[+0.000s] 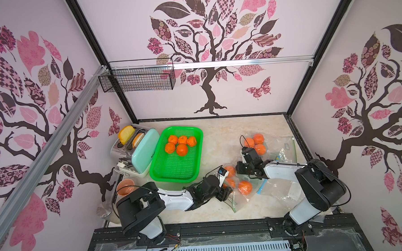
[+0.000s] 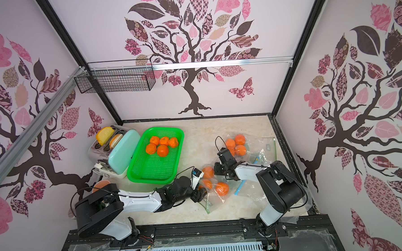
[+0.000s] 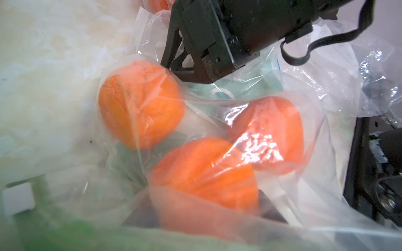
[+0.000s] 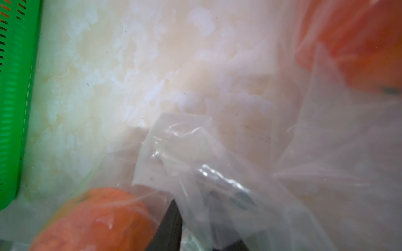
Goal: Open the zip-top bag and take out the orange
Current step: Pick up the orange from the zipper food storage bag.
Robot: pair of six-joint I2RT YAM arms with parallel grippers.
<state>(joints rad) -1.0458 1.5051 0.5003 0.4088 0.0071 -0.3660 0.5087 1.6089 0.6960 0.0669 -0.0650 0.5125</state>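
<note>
Evidently the right gripper [image 1: 238,170] pinches the zip-top bag [image 1: 241,200] to anchor it while the left gripper [image 1: 228,189] straddles an orange [image 3: 204,173] inside, clamped or not I cannot tell.

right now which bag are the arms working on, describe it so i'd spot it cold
Find the green basket of loose oranges. Just off its near right corner lies a crumpled clear zip-top bag holding three oranges. The other bag, with four oranges, sits farther back by the right wall; this one is nearer.

Clear zip-top bag [image 1: 242,203] with oranges [image 1: 245,187] between left end effector [image 1: 226,192] and right end effector [image 1: 240,169], near green basket [image 1: 172,180]
</note>
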